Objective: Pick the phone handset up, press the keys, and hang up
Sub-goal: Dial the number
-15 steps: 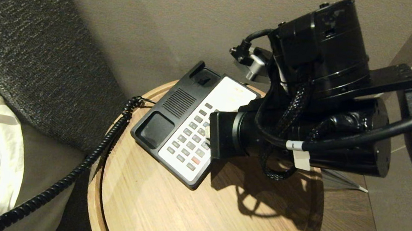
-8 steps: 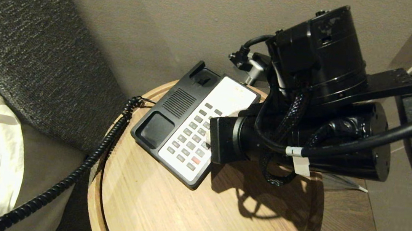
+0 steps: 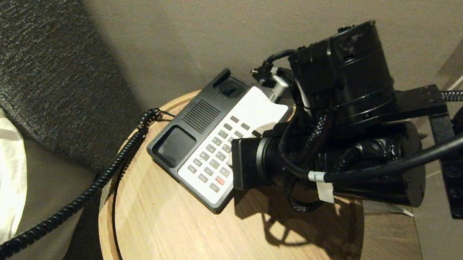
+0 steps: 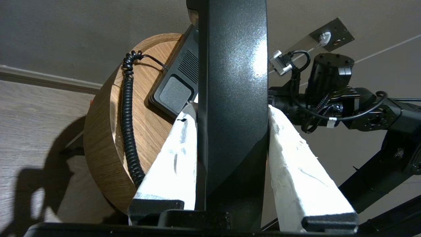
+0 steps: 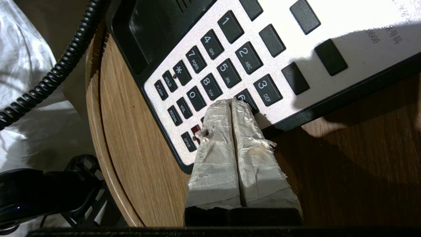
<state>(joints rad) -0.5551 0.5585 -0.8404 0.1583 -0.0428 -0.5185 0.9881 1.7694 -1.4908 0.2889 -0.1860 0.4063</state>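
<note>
The right arm has shifted toward 9 o'clock; its right claw (image 5: 232, 102), pressed together, touches the dark grey rectangular keys (image 5: 210, 65); the left claw (image 4: 232, 115) pinches the glossy black curved plastic phone handset (image 4: 232, 82)

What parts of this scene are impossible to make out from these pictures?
- Head view: right gripper's fingers, hidden behind the arm's own housing.
- Right wrist view: the key under the right gripper, mostly covered by its tips.
- Left wrist view: phone handset ends, cut off; it blocks the keypad.

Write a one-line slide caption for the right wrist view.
Right gripper, tape-wrapped fingers shut, tips at the 6 among the dark grey rectangular keys on the white faceplate.
</note>
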